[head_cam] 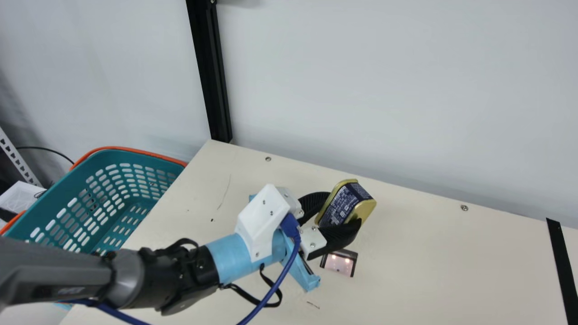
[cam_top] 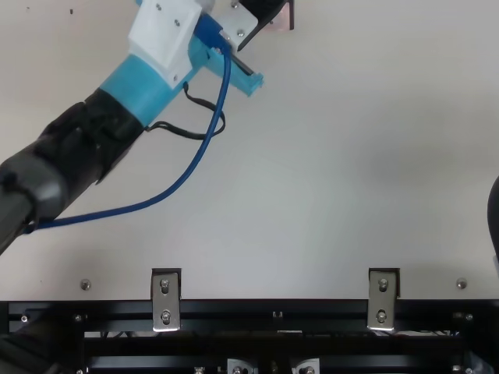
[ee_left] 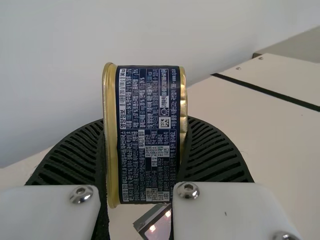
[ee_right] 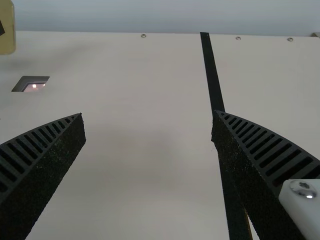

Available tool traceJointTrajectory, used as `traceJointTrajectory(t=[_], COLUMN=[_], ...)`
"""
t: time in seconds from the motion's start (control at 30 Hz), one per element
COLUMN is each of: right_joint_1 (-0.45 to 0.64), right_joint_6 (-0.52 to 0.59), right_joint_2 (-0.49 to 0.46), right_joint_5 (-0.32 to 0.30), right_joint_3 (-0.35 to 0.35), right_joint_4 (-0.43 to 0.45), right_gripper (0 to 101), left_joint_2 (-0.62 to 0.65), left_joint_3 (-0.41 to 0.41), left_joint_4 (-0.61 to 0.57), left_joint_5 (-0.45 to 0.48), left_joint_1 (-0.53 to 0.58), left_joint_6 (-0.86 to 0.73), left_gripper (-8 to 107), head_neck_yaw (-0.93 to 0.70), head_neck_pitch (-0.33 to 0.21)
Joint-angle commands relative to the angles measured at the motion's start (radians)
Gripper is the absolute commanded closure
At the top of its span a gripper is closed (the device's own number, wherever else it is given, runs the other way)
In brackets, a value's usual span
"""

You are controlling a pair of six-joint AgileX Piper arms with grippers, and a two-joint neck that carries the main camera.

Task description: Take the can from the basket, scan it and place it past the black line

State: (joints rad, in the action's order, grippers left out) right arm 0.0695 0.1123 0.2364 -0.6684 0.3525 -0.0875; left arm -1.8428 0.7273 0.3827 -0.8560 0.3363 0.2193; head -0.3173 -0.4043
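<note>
The teal basket (head_cam: 108,158), cut off and partly hidden by the arm (head_cam: 180,271), lies left of the left gripper (head_cam: 344,208), whose jaws pinch the densely labelled can (head_cam: 345,204) above the table (head_cam: 429,271), while the right gripper (cam_top: 495,218), mostly cut off, has its jaws spread.

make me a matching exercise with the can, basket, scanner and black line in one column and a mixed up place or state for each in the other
Column one
1. can
2. basket
3. scanner
4. black line

Column two
A. at the table, showing small glowing lights
B. raised off the table, between the left gripper's fingers
C. running along the tabletop near the main view's right edge
D. teal, with rows of holes in its walls

Right pairs: 1-B, 2-D, 3-A, 4-C
</note>
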Motion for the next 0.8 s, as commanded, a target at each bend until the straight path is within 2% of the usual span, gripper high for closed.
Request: traceJointTrajectory(t=[0.0, 0.27, 0.5, 0.77], right_joint_1=[0.0, 0.0, 0.0, 0.0], right_joint_6=[0.0, 0.0, 0.0, 0.0], right_joint_2=[0.0, 0.0, 0.0, 0.0], right_joint_5=[0.0, 0.0, 0.0, 0.0], right_joint_3=[0.0, 0.0, 0.0, 0.0], right_joint_4=[0.0, 0.0, 0.0, 0.0], right_gripper=[0, 0, 0, 0], left_joint_2=[0.061, 0.236, 0.336, 0.418], left_joint_3=[-0.003, 0.011, 0.046, 0.076], left_joint_4=[0.035, 0.159, 0.263, 0.471], left_joint_5=[0.067, 0.26, 0.418, 0.578], left_joint_1=[-0.005, -0.008, 0.012, 0.072], left_joint_6=[0.014, 0.086, 0.148, 0.245], left_gripper=[89, 89, 89, 89], head_neck_yaw=[0.005, 0.005, 0.005, 0.005], head_neck_pitch=[-0.032, -0.032, -0.032, -0.032])
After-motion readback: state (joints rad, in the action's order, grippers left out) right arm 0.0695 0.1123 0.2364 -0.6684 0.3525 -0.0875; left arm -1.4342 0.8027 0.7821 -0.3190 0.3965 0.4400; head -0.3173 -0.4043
